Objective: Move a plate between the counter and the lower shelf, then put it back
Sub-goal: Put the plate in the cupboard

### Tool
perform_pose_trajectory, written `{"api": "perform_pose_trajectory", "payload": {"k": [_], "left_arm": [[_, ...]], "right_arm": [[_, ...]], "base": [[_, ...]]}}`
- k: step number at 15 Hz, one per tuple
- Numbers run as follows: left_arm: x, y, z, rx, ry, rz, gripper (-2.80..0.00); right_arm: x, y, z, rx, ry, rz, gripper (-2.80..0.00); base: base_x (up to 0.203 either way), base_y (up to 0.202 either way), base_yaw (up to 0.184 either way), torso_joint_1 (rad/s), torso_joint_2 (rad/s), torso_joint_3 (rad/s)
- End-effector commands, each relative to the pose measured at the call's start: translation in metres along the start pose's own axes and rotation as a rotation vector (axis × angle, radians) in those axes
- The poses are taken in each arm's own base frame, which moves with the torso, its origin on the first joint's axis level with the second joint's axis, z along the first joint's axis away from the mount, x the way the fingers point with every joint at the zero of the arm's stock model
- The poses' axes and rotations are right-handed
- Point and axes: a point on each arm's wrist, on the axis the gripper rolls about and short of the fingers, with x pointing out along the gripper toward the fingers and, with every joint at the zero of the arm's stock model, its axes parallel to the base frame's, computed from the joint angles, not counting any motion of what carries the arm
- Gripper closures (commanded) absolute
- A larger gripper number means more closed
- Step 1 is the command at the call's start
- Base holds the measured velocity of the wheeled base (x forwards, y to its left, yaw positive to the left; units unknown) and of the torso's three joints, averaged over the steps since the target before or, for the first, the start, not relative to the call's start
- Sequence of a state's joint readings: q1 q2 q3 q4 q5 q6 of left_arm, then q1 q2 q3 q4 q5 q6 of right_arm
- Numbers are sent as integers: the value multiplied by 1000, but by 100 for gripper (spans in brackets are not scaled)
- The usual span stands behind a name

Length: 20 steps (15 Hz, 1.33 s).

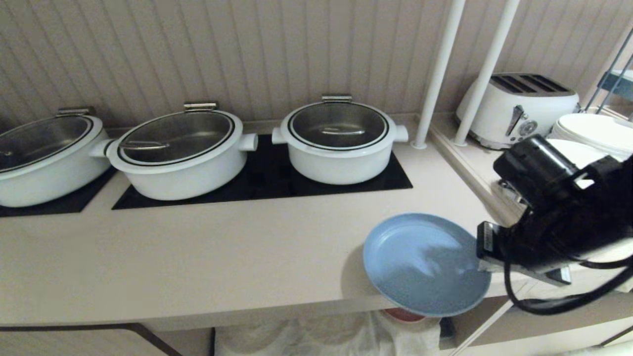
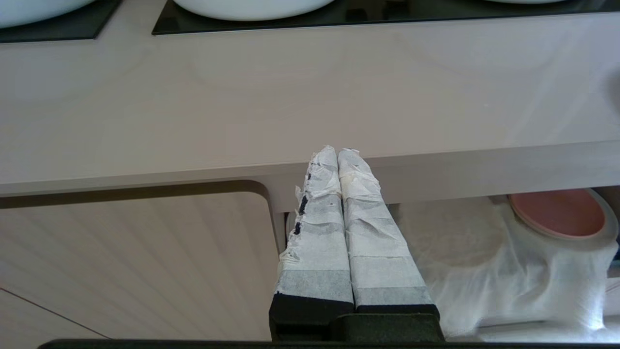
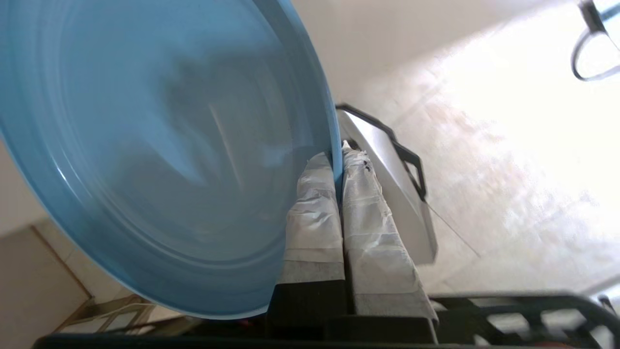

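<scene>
The light-blue plate (image 1: 425,264) hangs tilted over the front edge of the counter (image 1: 198,257), towards its right end, and throws a shadow on the worktop. My right gripper (image 1: 479,267) is shut on the plate's right rim. In the right wrist view the rim of the plate (image 3: 145,145) is pinched between the taped fingers of the right gripper (image 3: 337,155). My left gripper (image 2: 337,151) is shut and empty, parked low in front of the counter's edge (image 2: 310,165). Under the counter is the lower shelf (image 2: 465,242) with its white cloth.
Three white pots with glass lids (image 1: 339,141) stand on black hob panels at the back. A white toaster (image 1: 519,109), stacked white plates (image 1: 593,131) and two white poles (image 1: 440,74) are on the right ledge. A pink plate (image 2: 557,213) lies on the shelf cloth.
</scene>
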State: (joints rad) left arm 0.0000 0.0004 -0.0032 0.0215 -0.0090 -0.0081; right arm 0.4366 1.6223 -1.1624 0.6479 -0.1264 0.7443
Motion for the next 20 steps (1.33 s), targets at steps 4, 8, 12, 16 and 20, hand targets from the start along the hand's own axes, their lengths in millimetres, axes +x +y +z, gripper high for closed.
{"api": "perform_pose_trajectory", "payload": {"k": [4, 8, 12, 16, 20], "left_arm": [[0, 0, 0, 0, 0, 0, 0], [0, 0, 0, -1, 0, 0, 0], [0, 0, 0, 0, 0, 0, 0], [0, 0, 0, -1, 0, 0, 0], [0, 0, 0, -1, 0, 0, 0]], "right_arm": [[-23, -40, -32, 31, -34, 18, 0], [-29, -59, -52, 30, -33, 19, 0], [-35, -73, -70, 23, -39, 34, 0], [-38, -88, -90, 6, -33, 43, 0], [-43, -105, -109, 0, -20, 85, 0]], "base": [[0, 0, 0, 0, 0, 0], [0, 0, 0, 0, 0, 0], [0, 0, 0, 0, 0, 0], [0, 0, 0, 0, 0, 0], [0, 0, 0, 0, 0, 0]]}}
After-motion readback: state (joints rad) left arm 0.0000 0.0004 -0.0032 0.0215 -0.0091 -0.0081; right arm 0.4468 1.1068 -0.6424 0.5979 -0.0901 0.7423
